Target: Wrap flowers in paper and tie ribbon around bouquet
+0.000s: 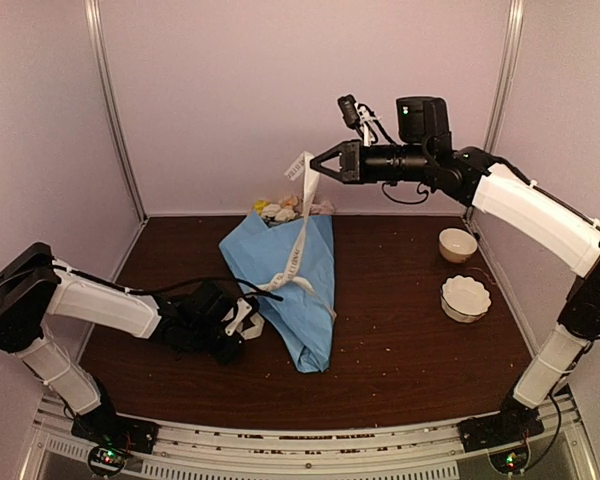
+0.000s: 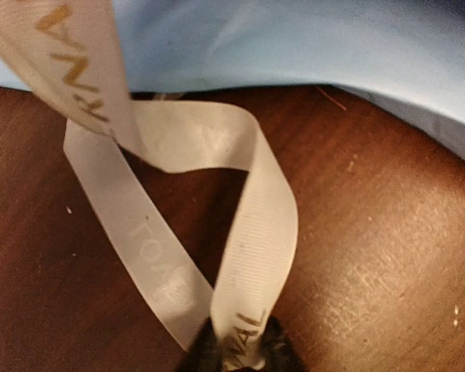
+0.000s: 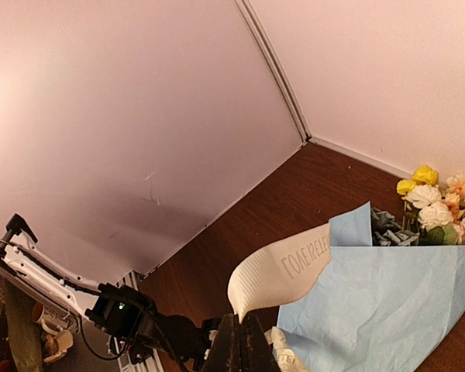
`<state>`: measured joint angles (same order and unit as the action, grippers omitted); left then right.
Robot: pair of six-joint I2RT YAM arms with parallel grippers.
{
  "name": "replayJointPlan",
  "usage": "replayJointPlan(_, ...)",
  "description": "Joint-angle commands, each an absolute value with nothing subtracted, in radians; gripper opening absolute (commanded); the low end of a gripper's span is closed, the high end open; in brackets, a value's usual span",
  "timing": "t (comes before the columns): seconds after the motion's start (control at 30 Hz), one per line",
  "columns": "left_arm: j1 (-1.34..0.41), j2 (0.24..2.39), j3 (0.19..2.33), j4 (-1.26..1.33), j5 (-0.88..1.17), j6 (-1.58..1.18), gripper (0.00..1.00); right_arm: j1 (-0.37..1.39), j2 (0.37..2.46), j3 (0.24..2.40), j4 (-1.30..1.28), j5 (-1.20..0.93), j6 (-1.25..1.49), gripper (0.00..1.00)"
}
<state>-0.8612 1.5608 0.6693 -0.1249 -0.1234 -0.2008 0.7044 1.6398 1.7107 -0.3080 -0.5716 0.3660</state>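
The bouquet lies mid-table: a light blue paper [image 1: 290, 285] cone with the flowers [image 1: 283, 208] showing yellow, pink and white blooms out of its far end. The cream ribbon [image 1: 298, 255] runs across the paper. My right gripper [image 1: 314, 165] hangs high above the blooms, shut on the ribbon's upper end [image 3: 283, 271]. My left gripper [image 1: 242, 318] sits low at the cone's left edge, closing on the ribbon's other end. In the left wrist view that end of the ribbon [image 2: 256, 232] loops over the table from the left gripper [image 2: 244, 358] beside the paper [image 2: 310, 39]. The right wrist view shows the right gripper [image 3: 244, 335], paper [image 3: 387, 302] and flowers [image 3: 428, 203].
Two white bowls [image 1: 458, 244] [image 1: 465, 298] stand at the right side of the brown table [image 1: 400, 340]. Pale walls close in the back and sides. My left arm [image 1: 110, 305] stretches low across the left part of the table.
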Motion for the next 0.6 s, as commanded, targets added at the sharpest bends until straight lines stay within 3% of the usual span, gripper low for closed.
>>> replayJointPlan(0.0, -0.86, 1.609, 0.628, -0.092, -0.209, -0.221, 0.0, 0.669, 1.682, 1.785, -0.278, -0.52, 0.384, 0.0)
replayJointPlan(0.3, -0.858, 1.354, 0.511, -0.058, -0.463, -0.365, 0.0, 0.589, 1.672, 1.738, -0.289, -0.474, 0.372, 0.0)
replayJointPlan(0.43, -0.862, 1.194, 0.498, -0.052, -0.429, -0.326, 0.0, 0.595, 1.679, 1.725, -0.295, -0.455, 0.346, 0.0)
replayJointPlan(0.57, -0.978, 1.128, 0.589, 0.031, -0.411, -0.156, 0.0, 0.681, 1.761, 1.823, -0.331, -0.476, 0.32, 0.0)
